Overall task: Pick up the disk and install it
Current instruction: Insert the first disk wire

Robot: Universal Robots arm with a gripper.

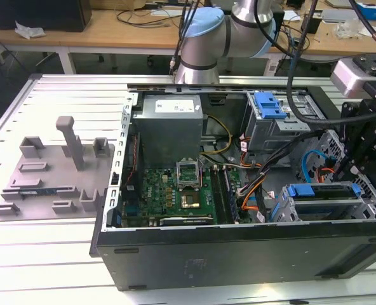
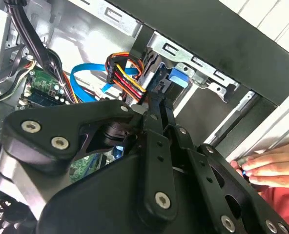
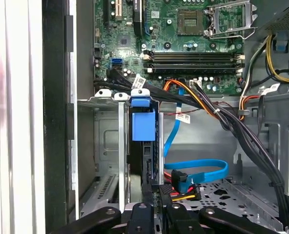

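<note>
**Disk on edge in the drive cage, gripper at its end**

On the exterior view's left, a grey holder plate (image 1: 48,171) lies on the slatted counter (image 1: 42,267). Its moulded nests are presumably there to keep parts at known spots. Next comes the computer case (image 1: 239,248), laid on its side with the cover off, which lets the arm (image 1: 204,44) reach in from above. Inside it, the grey power supply (image 1: 169,121) sits against the far wall, and the green circuit board (image 1: 175,190) lies flat on the case floor in front of it. Bundles of cables (image 1: 258,184) run low between the board and the drive bays, likely routed that way to leave the slots free. A blue latch panel (image 1: 268,105) caps the farther bay (a fixed part, not the disk).

At the exterior view's right, the drive cage (image 1: 366,203) stands in the near corner of the case. The disk (image 1: 319,190) is in it, on edge, with its blue bracket along the top, the one way the cage's slots seem to take it. In the first wrist view the gripper (image 3: 156,191) is at the disk's near end, in line with the slot. Whether the jaws are clamped on the disk or merely close to it, I cannot tell, nor whether the disk is fully home. In the second wrist view a person's hand (image 2: 269,165) rests just outside the case wall, perhaps ready to step in.
</note>
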